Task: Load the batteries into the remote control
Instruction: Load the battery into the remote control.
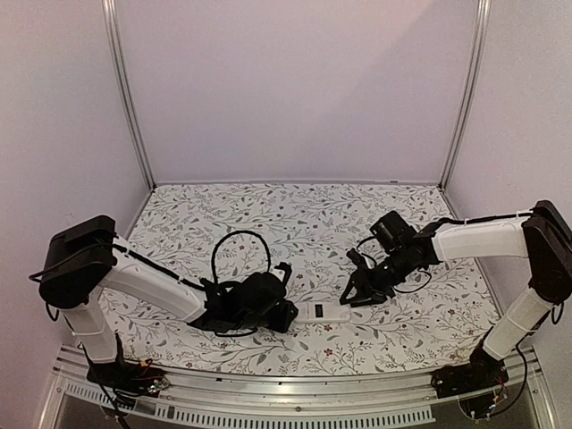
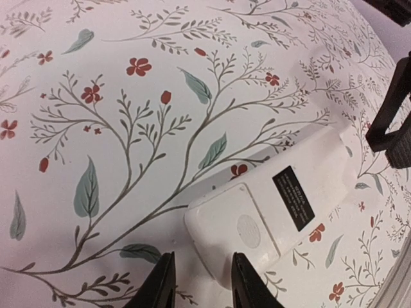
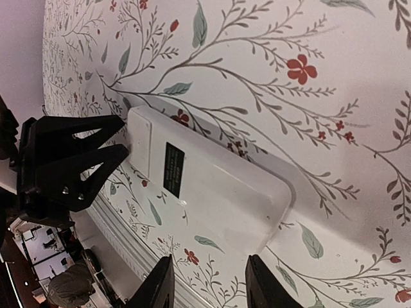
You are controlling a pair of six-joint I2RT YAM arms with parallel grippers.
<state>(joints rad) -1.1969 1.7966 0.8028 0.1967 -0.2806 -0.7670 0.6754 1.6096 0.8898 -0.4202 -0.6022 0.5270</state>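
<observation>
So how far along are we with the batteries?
Looks nearly done: the remote control lies back-up, its back seemingly closed, no batteries loose in view. Nothing is in hand; left gripper and right gripper stand open at its ends. Left: confirm it is loaded.

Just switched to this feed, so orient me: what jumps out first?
A slim white plastic remote control lies back-up, dark label showing, on the flower-printed tablecloth near the front edge. The left gripper and right gripper sit at its opposite ends, jaws parted, gripping nothing. No batteries are in view.

Smooth white plastic — remote control [image 2: 257, 202]
</observation>
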